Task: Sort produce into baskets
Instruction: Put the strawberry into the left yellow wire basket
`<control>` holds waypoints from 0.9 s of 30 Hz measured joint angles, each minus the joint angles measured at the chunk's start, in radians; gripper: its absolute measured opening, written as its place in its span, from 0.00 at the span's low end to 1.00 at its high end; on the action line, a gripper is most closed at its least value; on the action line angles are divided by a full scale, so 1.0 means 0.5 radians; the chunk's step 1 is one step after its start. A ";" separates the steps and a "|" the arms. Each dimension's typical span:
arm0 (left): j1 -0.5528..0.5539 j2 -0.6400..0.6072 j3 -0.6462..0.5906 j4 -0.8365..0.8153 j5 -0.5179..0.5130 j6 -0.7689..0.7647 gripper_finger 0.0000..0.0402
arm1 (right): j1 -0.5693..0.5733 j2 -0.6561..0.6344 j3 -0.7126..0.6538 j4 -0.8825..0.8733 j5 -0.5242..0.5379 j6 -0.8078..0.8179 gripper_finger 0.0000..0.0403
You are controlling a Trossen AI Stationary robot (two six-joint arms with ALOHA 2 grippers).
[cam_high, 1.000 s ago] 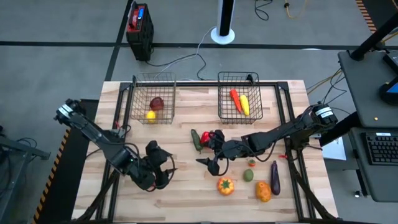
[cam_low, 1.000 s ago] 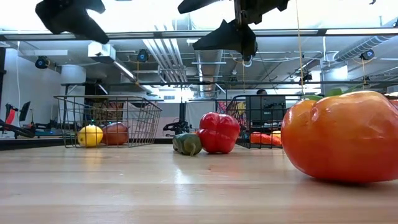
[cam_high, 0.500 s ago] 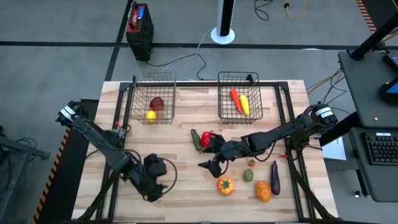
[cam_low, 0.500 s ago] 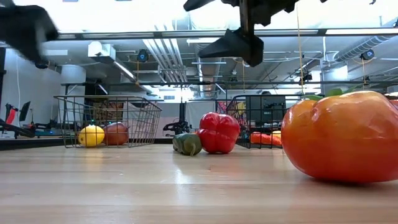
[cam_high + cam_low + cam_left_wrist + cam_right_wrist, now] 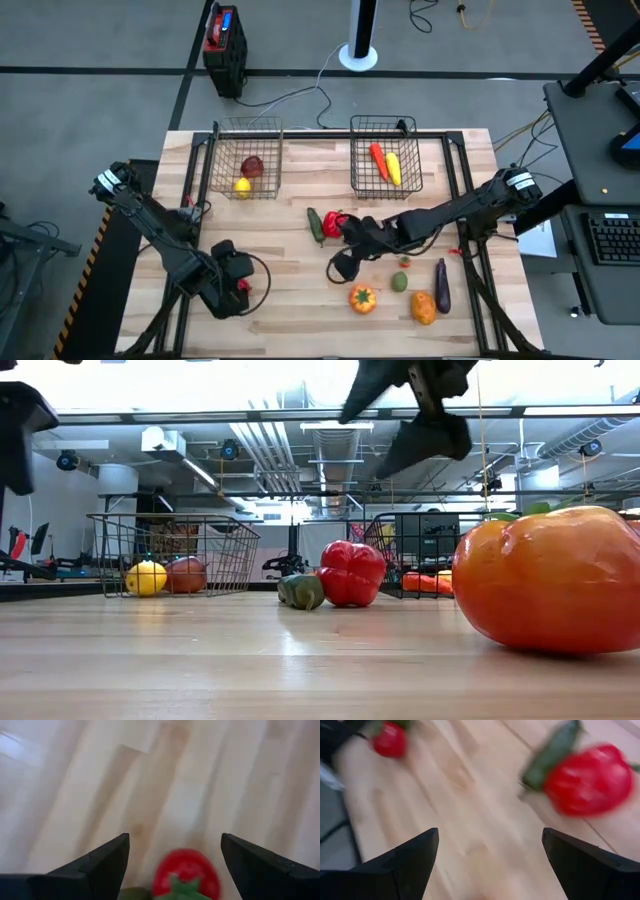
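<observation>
My left gripper point(image 5: 238, 284) is open low over the near-left part of the table. A small red piece with a green top point(image 5: 186, 879) lies between its fingers; whether they touch it I cannot tell. My right gripper point(image 5: 342, 267) is open and empty above mid-table, just on the near side of a red pepper point(image 5: 334, 222) and a green piece point(image 5: 315, 222). The left basket point(image 5: 215, 160) holds a dark red fruit point(image 5: 252, 166) and a yellow one point(image 5: 242, 185). The right basket point(image 5: 415, 150) holds an orange carrot point(image 5: 379, 160) and a yellow piece point(image 5: 393, 168).
Near right lie an orange tomato-like piece point(image 5: 363, 298), a small green piece point(image 5: 399, 282), a purple eggplant point(image 5: 441, 285) and an orange-brown piece point(image 5: 423, 307). A red-and-black box point(image 5: 223, 45) stands on the floor beyond the far edge. The tomato-like piece point(image 5: 550, 580) fills the low view's right.
My left gripper has moved toward the table's left and near edges, staying open. My right gripper has turned about its wrist over mid-table, still open and empty. No produce has moved.
</observation>
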 joint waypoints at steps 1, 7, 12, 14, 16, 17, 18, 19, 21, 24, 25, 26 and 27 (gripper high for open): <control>0.000 0.000 0.000 -0.028 -0.032 0.000 0.74 | 0.006 0.013 0.052 -0.135 0.000 0.040 0.86; 0.001 -0.001 0.000 -0.100 -0.186 0.043 0.74 | 0.057 0.116 0.387 -0.963 -0.082 0.260 0.86; 0.002 -0.002 0.000 -0.094 -0.320 0.070 0.74 | 0.139 0.181 0.536 -1.546 -0.369 0.443 0.86; 0.001 -0.002 0.000 -0.095 -0.357 0.070 0.74 | 0.174 0.181 0.531 -1.690 -0.469 0.523 0.86; 0.001 -0.002 0.000 -0.093 -0.392 0.069 0.74 | 0.214 0.181 0.513 -1.823 -0.513 0.603 0.86; 0.001 -0.002 0.000 -0.093 -0.420 0.069 0.74 | 0.235 0.181 0.502 -1.877 -0.516 0.627 0.86; 0.002 -0.002 0.000 -0.091 -0.442 0.069 0.74 | 0.251 0.181 0.491 -1.917 -0.519 0.653 0.86; 0.002 -0.002 0.000 -0.091 -0.472 0.069 0.74 | 0.266 0.179 0.474 -1.936 -0.518 0.680 0.86; 0.001 -0.002 0.000 -0.088 -0.527 0.070 0.74 | 0.281 0.178 0.429 -1.938 -0.494 0.715 0.85; 0.001 -0.002 0.000 -0.086 -0.576 0.070 0.74 | 0.278 0.178 0.346 -1.929 -0.410 0.738 0.83; 0.001 -0.002 0.000 -0.086 -0.576 0.069 0.74 | 0.276 0.176 0.311 -1.929 -0.379 0.741 0.82; 0.001 -0.002 0.000 -0.086 -0.577 0.070 0.74 | 0.269 0.176 0.276 -1.926 -0.355 0.742 0.81; 0.002 -0.002 0.000 -0.086 -0.577 0.069 0.74 | 0.262 0.173 0.242 -1.924 -0.346 0.742 0.80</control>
